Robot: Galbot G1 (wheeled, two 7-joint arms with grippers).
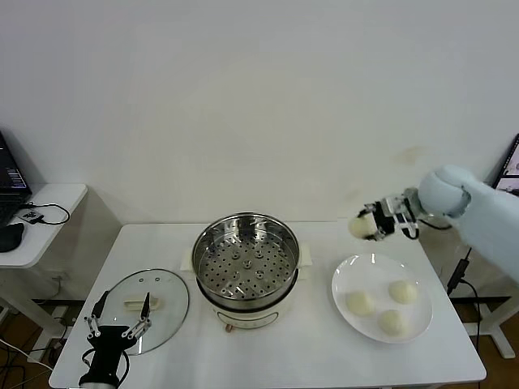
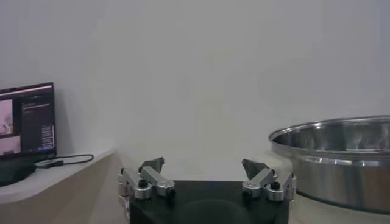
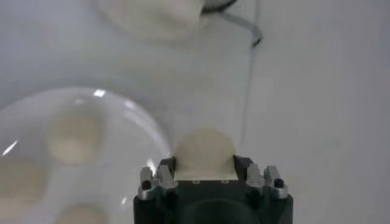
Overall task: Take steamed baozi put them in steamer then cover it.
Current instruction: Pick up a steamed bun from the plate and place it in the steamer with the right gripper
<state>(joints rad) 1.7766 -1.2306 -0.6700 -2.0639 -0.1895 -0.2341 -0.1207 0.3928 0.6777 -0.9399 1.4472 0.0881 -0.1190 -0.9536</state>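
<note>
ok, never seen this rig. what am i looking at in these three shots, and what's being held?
A two-armed robot at a white table. The wide shot is from its head; the other two are from cameras on its wrists. On the table: a steel steamer, empty, its glass lid lying to its left, and a plate with three buns on the right. The right pincer is shut on a fourth bun, lifted above the plate's far edge. The left pincer hangs open over the lid, holding nothing.

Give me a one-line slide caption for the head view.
Right gripper holds one baozi above the plate; steamer open, cover on the table, left gripper open over it.
</note>
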